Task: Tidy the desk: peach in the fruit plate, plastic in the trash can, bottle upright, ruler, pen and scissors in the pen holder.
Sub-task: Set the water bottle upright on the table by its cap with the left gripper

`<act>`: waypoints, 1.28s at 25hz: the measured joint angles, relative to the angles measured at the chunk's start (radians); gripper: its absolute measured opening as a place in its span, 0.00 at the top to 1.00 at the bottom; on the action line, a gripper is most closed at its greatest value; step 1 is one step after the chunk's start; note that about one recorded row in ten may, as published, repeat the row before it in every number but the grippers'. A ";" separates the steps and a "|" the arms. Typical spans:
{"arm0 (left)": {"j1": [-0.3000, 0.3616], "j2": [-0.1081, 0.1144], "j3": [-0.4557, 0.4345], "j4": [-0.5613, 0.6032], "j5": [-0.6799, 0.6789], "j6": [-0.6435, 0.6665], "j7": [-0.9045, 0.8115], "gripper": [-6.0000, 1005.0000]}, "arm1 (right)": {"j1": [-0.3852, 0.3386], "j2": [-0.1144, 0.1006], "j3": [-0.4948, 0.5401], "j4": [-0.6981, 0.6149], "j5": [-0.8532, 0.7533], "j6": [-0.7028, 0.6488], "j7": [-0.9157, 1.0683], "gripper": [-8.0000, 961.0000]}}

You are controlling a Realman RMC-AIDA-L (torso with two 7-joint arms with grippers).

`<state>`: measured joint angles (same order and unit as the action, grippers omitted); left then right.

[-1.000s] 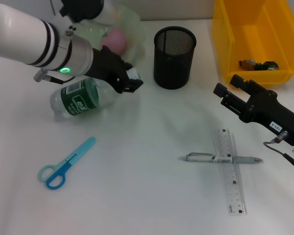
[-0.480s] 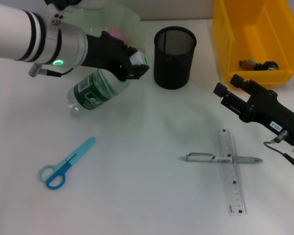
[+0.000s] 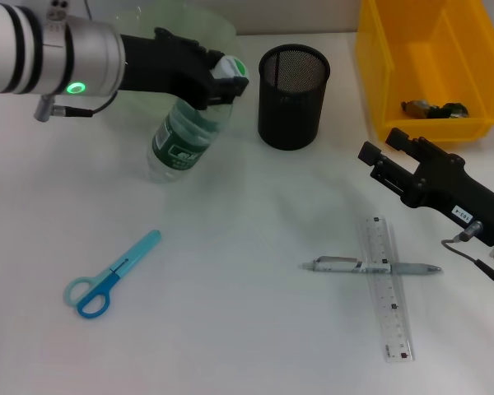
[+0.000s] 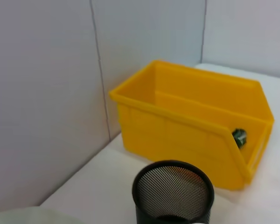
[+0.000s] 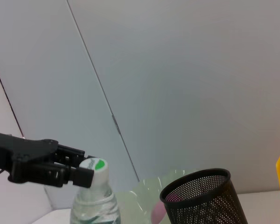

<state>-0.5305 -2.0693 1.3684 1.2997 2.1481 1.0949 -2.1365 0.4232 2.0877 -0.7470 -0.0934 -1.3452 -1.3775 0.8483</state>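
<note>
Closest to you, the clear ruler [image 3: 390,290] is lying flat on the white table [image 3: 230,329], and the grey pen [image 3: 370,267] is lying across it, touching it. Over on the left side, the blue scissors [image 3: 109,276] are lying closed on the table, well apart from the ruler and pen.

Your right gripper [image 3: 377,160] is hanging above the table on the right, near the yellow bin [image 3: 428,66]. It is holding nothing, and its fingers are spread partly open.

Farther back, your left gripper [image 3: 222,78] is pinching the bottle [image 3: 185,136] by its neck, just under the cap [image 3: 230,66]. The bottle is see-through with a green label and a white and green cap. It is leaning, with its cap up toward the cup and its bottom end down near the table. In the right wrist view the bottle [image 5: 94,200] is looking almost straight up, with the dark fingers [image 5: 70,175] closed on its top.

Just beside the bottle's cap, the black mesh cup [image 3: 292,95] is standing upright. Behind the bottle, the pale green plate [image 3: 206,25] is sitting by the wall, with the pink peach [image 5: 157,211] peeking out in it. The yellow bin is holding some small dark bits [image 3: 432,108].

The table is plain white, and a light grey wall [image 4: 46,93] is standing behind it.
</note>
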 joint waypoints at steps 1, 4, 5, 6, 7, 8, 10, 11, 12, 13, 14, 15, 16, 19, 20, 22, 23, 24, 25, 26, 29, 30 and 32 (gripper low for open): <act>0.000 0.000 0.000 0.000 0.000 0.000 0.000 0.53 | 0.000 0.000 0.000 0.000 0.000 0.000 0.000 0.32; 0.009 0.000 -0.014 -0.002 -0.031 -0.001 0.018 0.53 | 0.000 0.000 0.000 0.000 0.000 0.000 0.000 0.32; 0.021 0.000 -0.032 -0.005 -0.072 -0.002 0.043 0.53 | 0.001 0.000 0.000 0.000 0.000 0.000 0.000 0.32; 0.021 0.000 -0.032 -0.005 -0.072 -0.002 0.043 0.54 | 0.001 0.000 0.000 0.000 0.000 0.000 0.000 0.32; 0.032 0.000 -0.047 -0.006 -0.101 -0.002 0.059 0.54 | 0.001 0.000 0.000 0.000 0.000 0.000 0.000 0.32; 0.032 0.000 -0.047 -0.006 -0.101 -0.002 0.059 0.55 | 0.002 0.000 0.000 0.000 0.000 0.000 0.000 0.32; 0.049 0.000 -0.062 -0.009 -0.121 -0.006 0.075 0.56 | 0.002 0.000 0.000 0.000 0.000 0.000 0.000 0.32; 0.049 0.000 -0.062 -0.009 -0.121 -0.006 0.075 0.57 | 0.002 0.000 0.000 0.000 0.000 0.000 0.000 0.32; 0.054 0.000 -0.064 -0.010 -0.123 -0.009 0.078 0.57 | 0.002 0.000 0.000 0.000 0.000 0.000 0.000 0.32; 0.058 0.000 -0.065 -0.011 -0.124 -0.010 0.081 0.58 | 0.002 0.000 0.000 0.000 0.000 0.000 0.000 0.32; 0.061 0.000 -0.066 -0.011 -0.125 -0.011 0.082 0.59 | 0.003 0.000 0.000 0.001 0.000 0.000 0.000 0.32; 0.065 0.000 -0.066 -0.013 -0.125 -0.012 0.083 0.62 | 0.007 0.000 0.000 0.003 0.000 0.000 0.000 0.32; 0.065 0.000 -0.066 -0.013 -0.125 -0.012 0.083 0.66 | 0.007 0.000 0.000 0.003 0.000 0.000 0.000 0.32; 0.066 0.000 -0.066 -0.020 -0.126 -0.013 0.083 0.77 | 0.012 0.000 -0.001 0.004 0.000 0.000 0.000 0.32; 0.066 0.000 -0.067 -0.022 -0.127 -0.013 0.087 0.81 | 0.013 0.000 -0.002 0.005 0.000 0.000 0.000 0.32; 0.066 0.000 -0.067 -0.024 -0.127 -0.014 0.092 0.84 | 0.013 0.000 -0.002 0.007 0.000 0.001 0.000 0.32; 0.067 0.000 -0.067 -0.026 -0.128 -0.015 0.096 0.85 | 0.013 0.000 -0.002 0.007 0.000 0.001 0.000 0.32; 0.068 0.000 -0.067 -0.029 -0.129 -0.015 0.103 0.86 | 0.013 0.000 -0.002 0.008 0.000 0.001 0.000 0.32; 0.073 -0.001 -0.068 -0.034 -0.135 -0.021 0.109 0.88 | 0.011 0.000 -0.002 0.009 0.000 0.001 0.000 0.32; 0.073 -0.001 -0.068 -0.034 -0.135 -0.021 0.109 0.88 | 0.011 0.000 -0.002 0.009 0.000 0.001 0.000 0.32; 0.086 -0.002 -0.069 -0.045 -0.174 -0.035 0.125 0.87 | 0.009 0.000 0.000 0.010 0.000 0.001 0.000 0.32; 0.100 -0.001 -0.075 -0.063 -0.239 -0.037 0.170 0.87 | 0.009 0.000 0.000 0.011 0.000 0.002 0.000 0.32; 0.118 0.000 -0.089 -0.078 -0.310 -0.035 0.222 0.87 | 0.008 0.000 0.000 0.011 0.000 0.002 0.000 0.32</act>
<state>-0.4122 -2.0692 1.2794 1.2214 1.8384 1.0601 -1.9148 0.4315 2.0877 -0.7470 -0.0821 -1.3454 -1.3758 0.8483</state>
